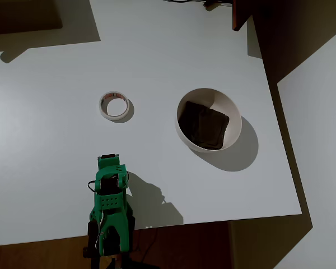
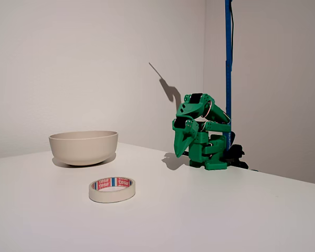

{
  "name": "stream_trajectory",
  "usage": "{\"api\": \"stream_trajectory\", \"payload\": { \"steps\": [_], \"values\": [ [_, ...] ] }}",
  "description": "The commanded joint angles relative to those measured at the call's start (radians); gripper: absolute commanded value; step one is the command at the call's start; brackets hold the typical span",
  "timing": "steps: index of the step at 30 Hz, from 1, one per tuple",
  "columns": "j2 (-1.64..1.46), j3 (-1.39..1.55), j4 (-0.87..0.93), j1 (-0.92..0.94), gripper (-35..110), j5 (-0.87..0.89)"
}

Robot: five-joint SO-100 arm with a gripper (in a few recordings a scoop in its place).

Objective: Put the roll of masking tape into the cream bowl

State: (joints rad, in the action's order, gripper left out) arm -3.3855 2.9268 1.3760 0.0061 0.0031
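tape roll (image 1: 114, 105) flat, light, stiff | pinch one side of ring | gripper (image 2: 179, 153) folded up, closed, holds nothing | bowl (image 2: 83, 147) waits

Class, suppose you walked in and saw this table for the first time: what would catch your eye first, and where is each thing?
The bright green arm stands out, folded low at the table's edge, its gripper pointing down at the white table. Next is the cream bowl, right of centre in the overhead view, with a dark pad inside. The roll of masking tape lies flat to its left, apart.
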Motion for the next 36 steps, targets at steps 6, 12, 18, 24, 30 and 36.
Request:
{"api": "stream_trajectory", "payload": {
  "steps": [6, 12, 18, 24, 30, 36],
  "values": [
    [-0.005, -0.014, 0.008, -0.075, -8, -0.061],
    [-0.005, -0.014, 0.008, -0.061, -8, -0.052],
    [-0.003, -0.014, 0.009, 0.034, -8, 0.008],
    [-0.002, -0.014, 0.011, 0.067, -8, 0.031],
    [-0.002, -0.014, 0.011, 0.041, -8, 0.009],
    [-0.002, -0.014, 0.011, 0.04, -8, 0.006]
  ]
}}
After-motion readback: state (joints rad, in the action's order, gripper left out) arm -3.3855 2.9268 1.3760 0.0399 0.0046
